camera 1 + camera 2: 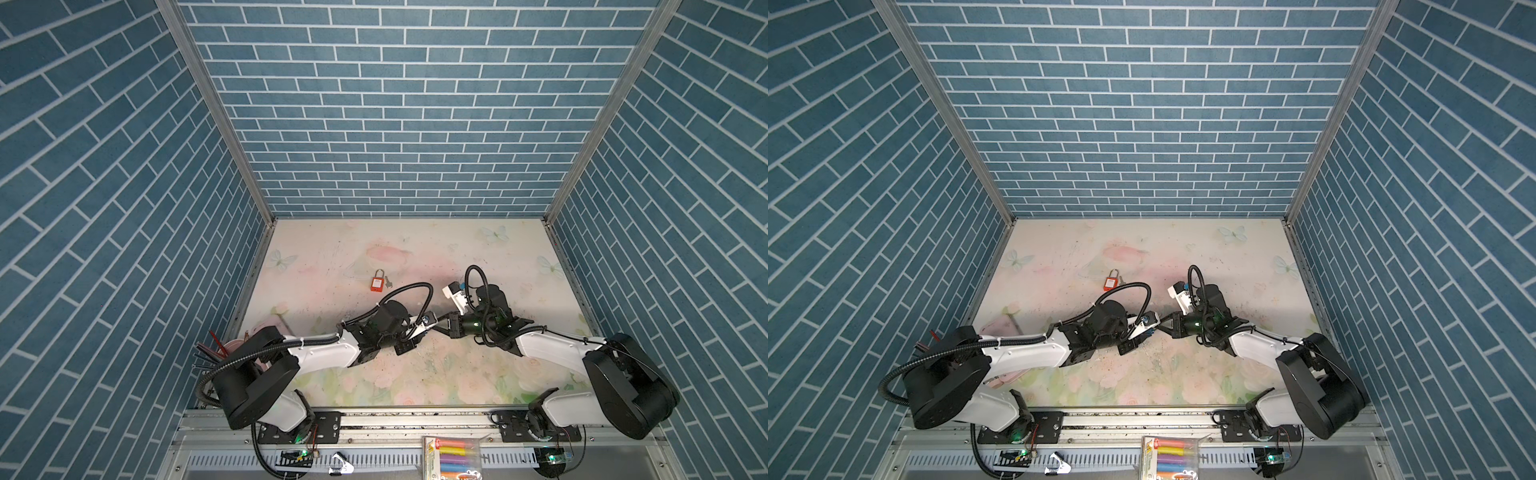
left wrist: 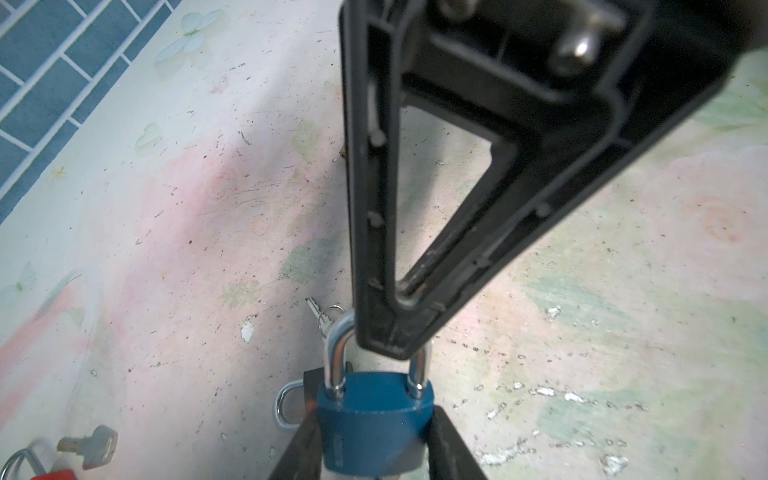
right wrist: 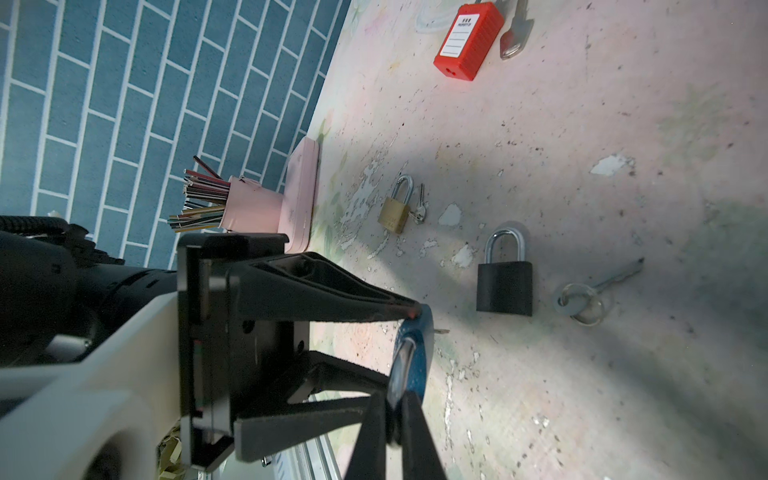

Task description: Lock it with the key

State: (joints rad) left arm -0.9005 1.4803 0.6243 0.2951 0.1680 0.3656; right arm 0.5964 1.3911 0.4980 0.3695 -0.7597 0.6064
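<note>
A blue padlock (image 2: 374, 428) with a silver shackle (image 2: 334, 357) is held off the table between both grippers. My left gripper (image 2: 374, 411) is shut on its body, one finger (image 2: 451, 444) on each side. My right gripper (image 3: 395, 401) is shut on the shackle; in the left wrist view its fingertips (image 2: 390, 345) pinch the top of the loop. A key on a ring (image 3: 590, 299) lies on the table beside a black padlock (image 3: 505, 286). I cannot tell whether any key sits in the blue padlock. In both top views the wrist camera mount hides the padlock.
A red padlock (image 1: 377, 283) with a grey key (image 3: 515, 37) beside it lies further back. A brass padlock (image 3: 395, 212) with small keys lies near a pink holder of pencils (image 3: 249, 203) by the left wall. The tabletop (image 1: 415, 382) is scuffed.
</note>
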